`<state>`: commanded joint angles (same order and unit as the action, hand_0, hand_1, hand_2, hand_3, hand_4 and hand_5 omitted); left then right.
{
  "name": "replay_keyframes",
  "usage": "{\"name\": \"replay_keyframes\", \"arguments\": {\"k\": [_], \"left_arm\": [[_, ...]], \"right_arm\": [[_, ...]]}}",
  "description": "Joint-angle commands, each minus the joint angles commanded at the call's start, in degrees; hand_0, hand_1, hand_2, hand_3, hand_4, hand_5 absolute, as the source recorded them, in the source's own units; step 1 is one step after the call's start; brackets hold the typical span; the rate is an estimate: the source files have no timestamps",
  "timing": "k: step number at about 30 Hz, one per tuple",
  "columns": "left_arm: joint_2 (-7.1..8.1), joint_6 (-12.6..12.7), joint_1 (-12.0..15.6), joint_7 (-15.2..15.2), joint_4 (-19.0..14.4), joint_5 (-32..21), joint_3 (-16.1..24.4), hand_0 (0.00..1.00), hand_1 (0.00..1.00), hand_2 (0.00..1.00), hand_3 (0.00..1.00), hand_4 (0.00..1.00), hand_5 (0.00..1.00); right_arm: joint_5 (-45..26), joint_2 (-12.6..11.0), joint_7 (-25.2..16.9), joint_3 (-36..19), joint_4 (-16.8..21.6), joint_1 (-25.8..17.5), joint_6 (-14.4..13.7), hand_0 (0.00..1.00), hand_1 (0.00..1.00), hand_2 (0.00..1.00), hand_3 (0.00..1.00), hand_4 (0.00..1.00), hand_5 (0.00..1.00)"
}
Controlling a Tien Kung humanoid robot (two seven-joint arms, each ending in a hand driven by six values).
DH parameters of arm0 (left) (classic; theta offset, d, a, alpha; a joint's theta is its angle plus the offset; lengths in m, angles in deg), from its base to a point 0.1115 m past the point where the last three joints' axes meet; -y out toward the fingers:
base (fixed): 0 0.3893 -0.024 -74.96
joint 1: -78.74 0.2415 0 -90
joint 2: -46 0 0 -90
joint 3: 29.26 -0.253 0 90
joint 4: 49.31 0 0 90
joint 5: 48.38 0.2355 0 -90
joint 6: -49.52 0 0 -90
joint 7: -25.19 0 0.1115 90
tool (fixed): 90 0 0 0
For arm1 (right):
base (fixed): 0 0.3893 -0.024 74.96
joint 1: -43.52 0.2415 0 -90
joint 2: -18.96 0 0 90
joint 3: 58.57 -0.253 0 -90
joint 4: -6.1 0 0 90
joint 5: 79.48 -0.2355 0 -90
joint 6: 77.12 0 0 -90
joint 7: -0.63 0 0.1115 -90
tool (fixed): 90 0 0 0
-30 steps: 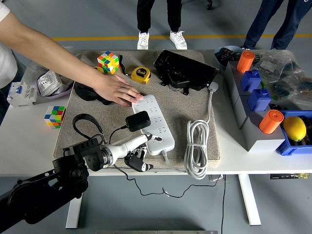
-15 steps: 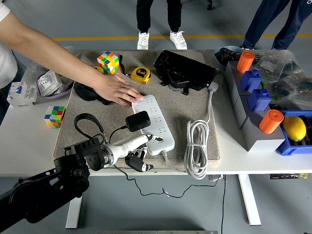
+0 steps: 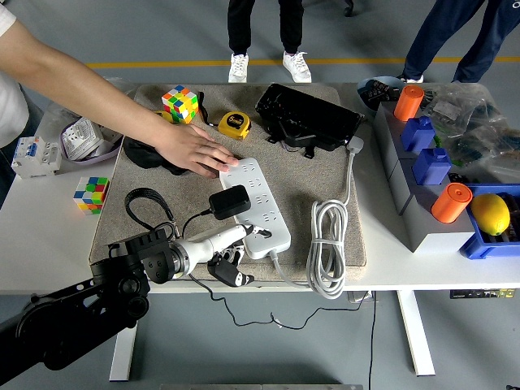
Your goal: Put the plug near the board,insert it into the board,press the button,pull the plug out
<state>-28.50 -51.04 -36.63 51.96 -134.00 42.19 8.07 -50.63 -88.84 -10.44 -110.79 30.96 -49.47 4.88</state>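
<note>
The plug (image 3: 230, 201) sits seated in the board (image 3: 257, 206), steadied by a person's hand (image 3: 193, 149) on the desk (image 3: 41, 236). The left robot hand (image 3: 233, 262), fingers curled empty, reaches the board's near end; pressing and pulling out seem left.

The person's hand (image 3: 195, 149) covers the far end of the power strip (image 3: 258, 205).

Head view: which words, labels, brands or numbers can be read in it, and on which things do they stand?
Nothing can be read for certain.
Yellow tape measure: a dark label on its face, too blurred to read.
White breaker box at the table's left edge: small markings, too small to read.
White power strip: no legible print.
Black adapter: no print visible.
</note>
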Motion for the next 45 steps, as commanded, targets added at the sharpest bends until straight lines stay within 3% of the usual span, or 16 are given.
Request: {"name": "replay_keyframes", "arguments": {"k": [11,12,13,18,19,24,25,30,31,36,37,45], "left_arm": [[0.24,1.54,0.43,-2.9,-1.57,-1.79,1.95,0.049,0.044,0.14,0.886,0.774,0.002],[0.23,2.5,0.52,-4.1,-1.48,-2.36,2.05,0.049,0.044,0.14,0.886,0.774,0.002],[0.22,3.55,0.63,-5.35,-1.41,-2.77,2.15,0.06,0.046,0.19,0.884,0.702,0.002],[-0.14,9.68,1.52,-12.1,-1.01,-4.78,3.11,0.06,0.046,0.19,0.884,0.702,0.002],[-0.32,10.85,1.74,-13.61,-0.88,-5.28,3.44,0.167,0.137,0.373,0.738,0.769,0.148],[-1.16,16.95,2.27,-20.72,0.04,-7.26,4.23,0.167,0.137,0.373,0.738,0.769,0.148],[-1.25,17.75,2.27,-21.66,0.24,-7.32,4.25,0.325,0.458,0.535,0.642,0.903,0.371],[-1.69,20.83,2.09,-25.36,1.24,-5.23,4.51,0.325,0.458,0.535,0.642,0.903,0.371],[-1.84,22.01,1.96,-26.5,1.54,-4.03,4.54,0.607,0.667,0.678,0.686,0.966,0.424],[-2.51,23.98,1.26,-27.28,3.2,1.29,4.7,0.607,0.667,0.678,0.686,0.966,0.424],[-2.58,24.05,1.13,-27.06,3.52,2.05,4.7,0.719,0.763,0.794,0.786,0.998,0.452],[-3.34,25.03,-0.04,-25.85,7.23,11.65,4.18,0.735,0.771,0.811,0.808,0.998,0.466]], "right_arm": [[0.07,0.08,-0.04,-0.07,0.04,-0.02,0.0,0.599,0.604,0.554,0.545,0.752,0.243],[0.05,0.09,-0.04,-0.07,0.01,-0.01,0.01,0.599,0.604,0.554,0.545,0.752,0.243],[0.04,0.09,-0.04,-0.07,-0.01,0.01,0.01,0.601,0.605,0.553,0.545,0.751,0.242],[0.11,0.18,-0.05,-0.08,0.02,0.05,0.03,0.601,0.605,0.553,0.545,0.751,0.242],[0.1,0.22,-0.05,-0.07,0.0,0.06,0.03,0.601,0.604,0.553,0.545,0.751,0.241],[0.1,0.26,-0.06,-0.03,0.05,0.07,0.02,0.601,0.604,0.553,0.545,0.751,0.241],[0.09,0.25,-0.06,-0.01,0.04,0.06,0.02,0.599,0.604,0.553,0.545,0.751,0.241],[0.09,0.2,-0.09,-0.03,0.08,0.15,0.0,0.599,0.604,0.553,0.545,0.751,0.241],[0.08,0.21,-0.09,-0.04,0.11,0.15,-0.01,0.599,0.605,0.553,0.545,0.751,0.24],[0.25,0.07,-0.07,-0.08,0.36,0.22,-0.01,0.599,0.605,0.553,0.545,0.751,0.24],[0.27,0.04,-0.06,-0.06,0.38,0.25,-0.01,0.6,0.605,0.553,0.545,0.751,0.24],[0.08,-0.1,-0.08,0.53,0.39,0.7,0.01,0.6,0.604,0.553,0.545,0.752,0.24]]}}
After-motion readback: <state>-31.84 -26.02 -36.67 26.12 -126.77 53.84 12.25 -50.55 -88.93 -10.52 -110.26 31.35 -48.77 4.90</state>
